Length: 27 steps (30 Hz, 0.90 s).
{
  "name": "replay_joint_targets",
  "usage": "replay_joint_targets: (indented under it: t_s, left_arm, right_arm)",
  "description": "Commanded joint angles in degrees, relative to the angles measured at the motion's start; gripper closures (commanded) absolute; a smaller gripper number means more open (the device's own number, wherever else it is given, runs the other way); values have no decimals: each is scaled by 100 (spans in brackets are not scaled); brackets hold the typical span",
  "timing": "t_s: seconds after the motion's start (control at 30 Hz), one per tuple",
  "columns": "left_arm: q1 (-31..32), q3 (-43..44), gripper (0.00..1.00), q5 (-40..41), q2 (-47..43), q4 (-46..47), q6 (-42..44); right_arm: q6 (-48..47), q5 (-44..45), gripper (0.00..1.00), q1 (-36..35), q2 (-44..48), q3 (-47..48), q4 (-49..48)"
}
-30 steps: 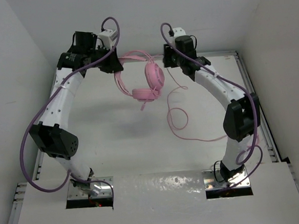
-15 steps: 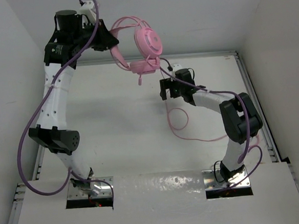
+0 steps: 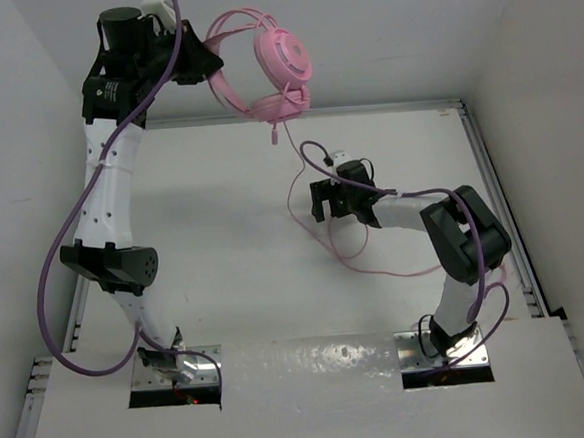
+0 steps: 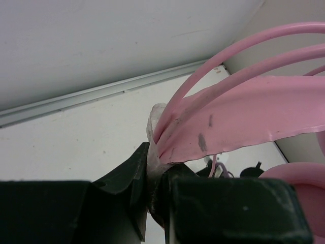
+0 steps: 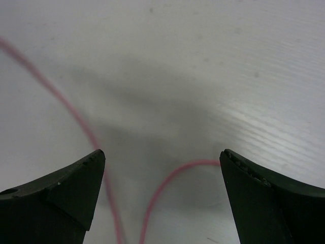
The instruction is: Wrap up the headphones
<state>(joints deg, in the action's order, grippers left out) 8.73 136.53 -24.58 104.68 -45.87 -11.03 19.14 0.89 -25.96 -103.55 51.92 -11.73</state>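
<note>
The pink headphones (image 3: 279,67) hang high in the air at the back, near the rear wall. My left gripper (image 3: 204,62) is shut on their pink headband (image 4: 238,109); the earcups dangle to its right. The thin pink cord (image 3: 292,184) drops from the earcups to the table and loops there. My right gripper (image 3: 319,201) is open, low over the table, with the cord's loop (image 5: 167,185) lying between its fingers (image 5: 66,190) without touching them.
Purple arm cables (image 3: 55,266) hang along the left arm, and another (image 3: 320,155) arches over the right wrist. A metal rail (image 3: 490,185) edges the white table on the right. White walls close in at the back and sides.
My left gripper has lifted the headphones from mid-air to high at the back. My right gripper has left the headphones and swung down and toward me, over the cord.
</note>
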Motion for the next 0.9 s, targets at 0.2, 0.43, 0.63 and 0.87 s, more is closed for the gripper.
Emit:
replay_joint_targets:
  t_s: [0.2, 0.43, 0.63, 0.87]
  left_arm:
    - [-73, 638, 100, 568, -159, 711, -321]
    - [-73, 612, 100, 761, -308, 561, -259]
    - [-73, 594, 100, 692, -396, 377, -532]
    - [-73, 717, 100, 524, -431, 491, -857]
  right_arm:
    - [-297, -818, 12, -560, 783, -823, -1403]
    - [-129, 165, 12, -806, 442, -465, -1246]
    - [90, 816, 15, -859, -262, 2, -1041]
    - [415, 1238, 32, -946, -878, 732, -286]
